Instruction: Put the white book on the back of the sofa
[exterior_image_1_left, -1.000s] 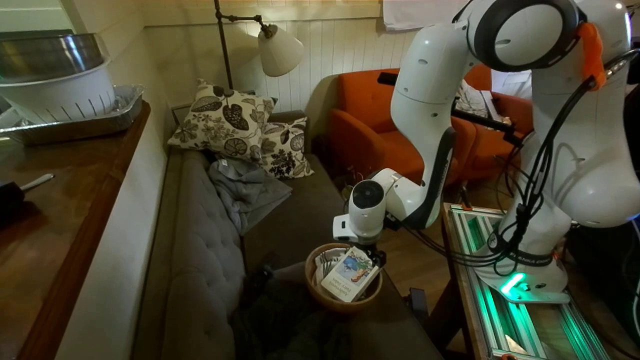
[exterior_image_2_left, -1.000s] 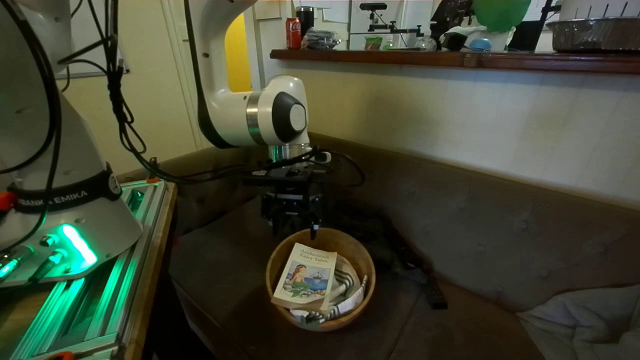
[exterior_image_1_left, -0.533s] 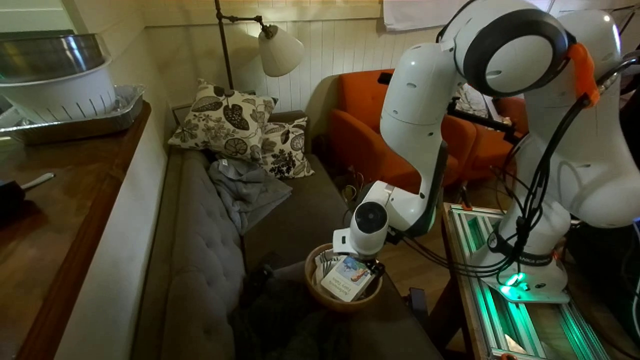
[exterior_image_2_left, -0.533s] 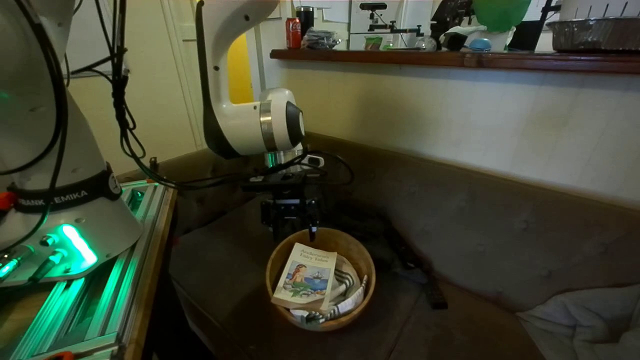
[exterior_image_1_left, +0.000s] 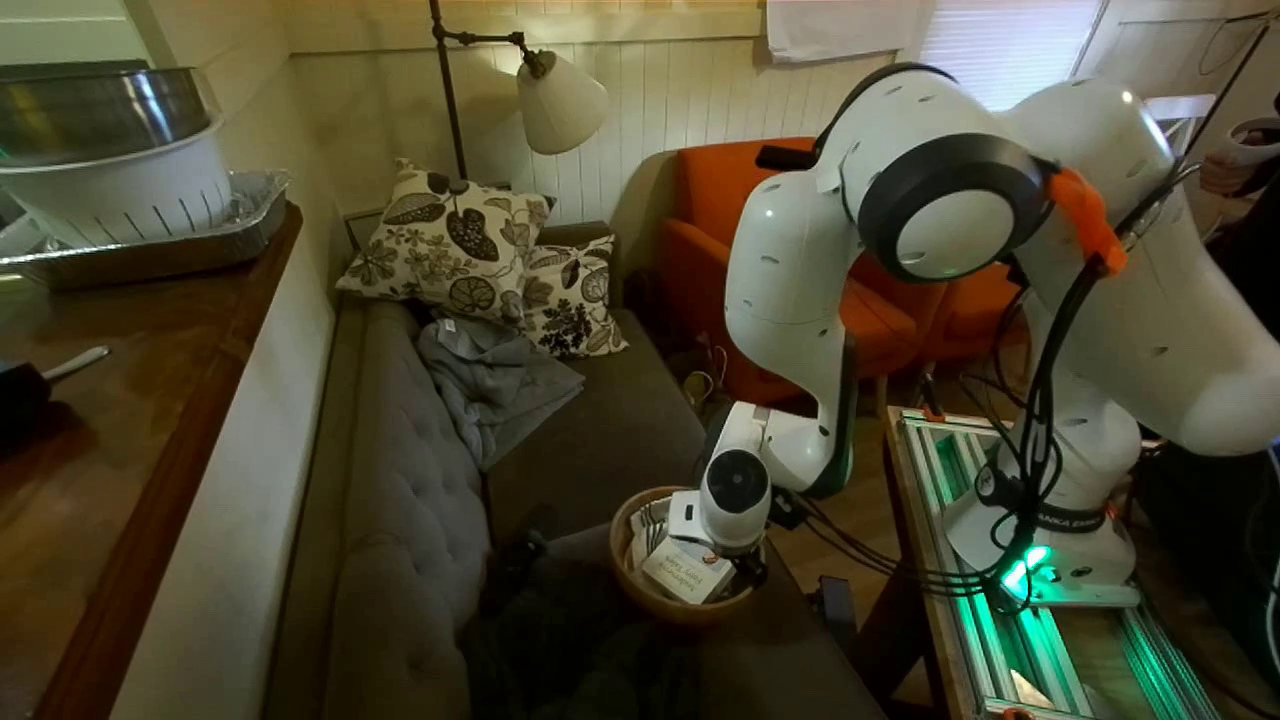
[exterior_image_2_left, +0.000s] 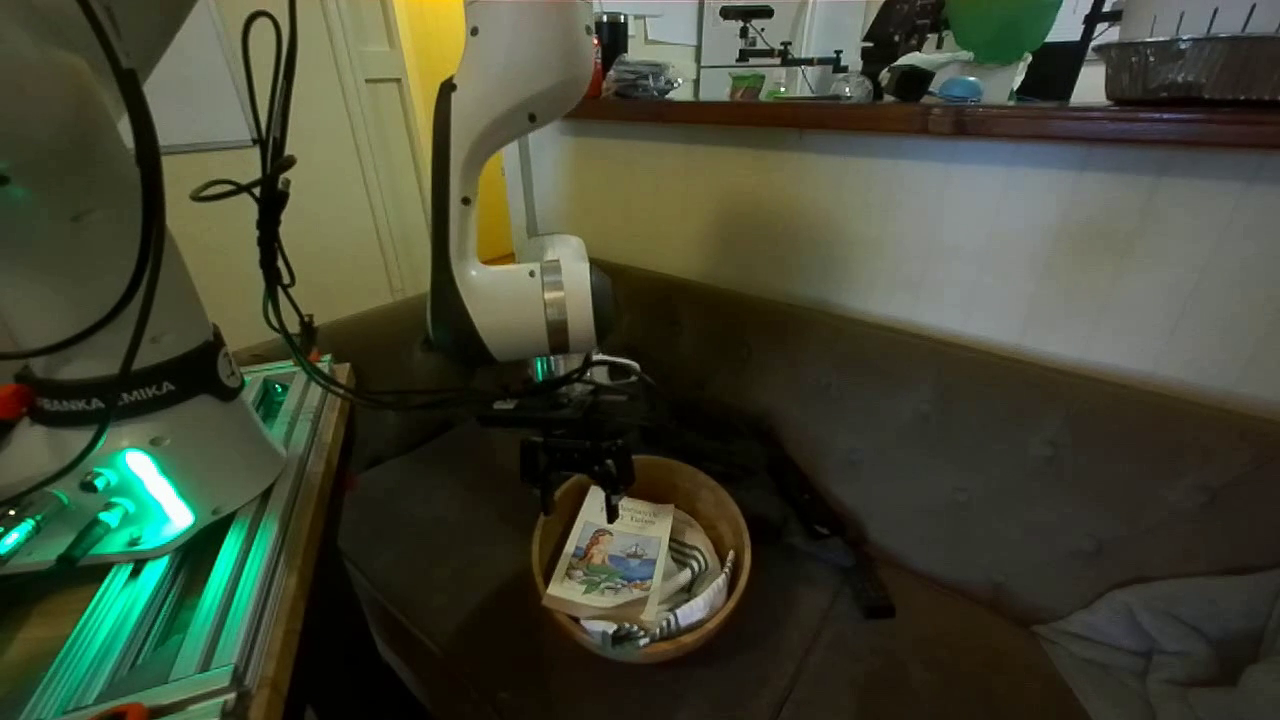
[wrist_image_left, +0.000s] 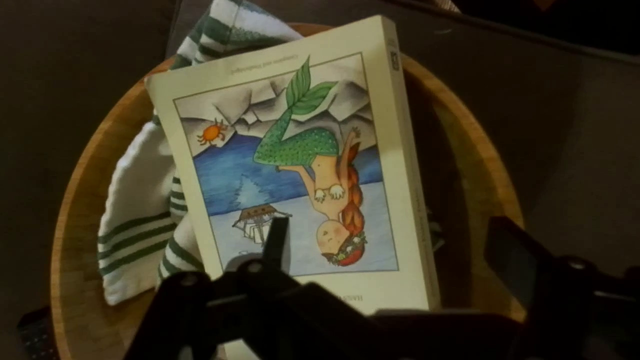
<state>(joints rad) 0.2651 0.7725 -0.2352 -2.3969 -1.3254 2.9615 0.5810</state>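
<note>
The white book (wrist_image_left: 275, 182), with a mermaid picture on its cover, lies on a striped cloth in a round basket (exterior_image_2_left: 735, 520) on the sofa seat. The book also shows in both exterior views (exterior_image_1_left: 687, 572) (exterior_image_2_left: 612, 560). My gripper (exterior_image_2_left: 580, 508) is open and points down over one end of the book. In the wrist view my open gripper (wrist_image_left: 389, 220) has one finger over the cover and the other beyond the spine side. Nothing is between the fingers; contact with the book cannot be told. The back of the sofa (exterior_image_1_left: 318, 500) runs along the wall, left of the basket.
The striped cloth (wrist_image_left: 142, 220) sits beside the book. A dark cable-like item (exterior_image_2_left: 825, 520) lies on the seat near the backrest. A grey blanket (exterior_image_1_left: 490, 375) and patterned pillows (exterior_image_1_left: 450, 240) lie at the far end. A wooden counter (exterior_image_1_left: 190, 420) stands behind the sofa.
My gripper has come down and over the near end of the book, and the arm now covers more of the cover in an exterior view. The book and basket have not moved.
</note>
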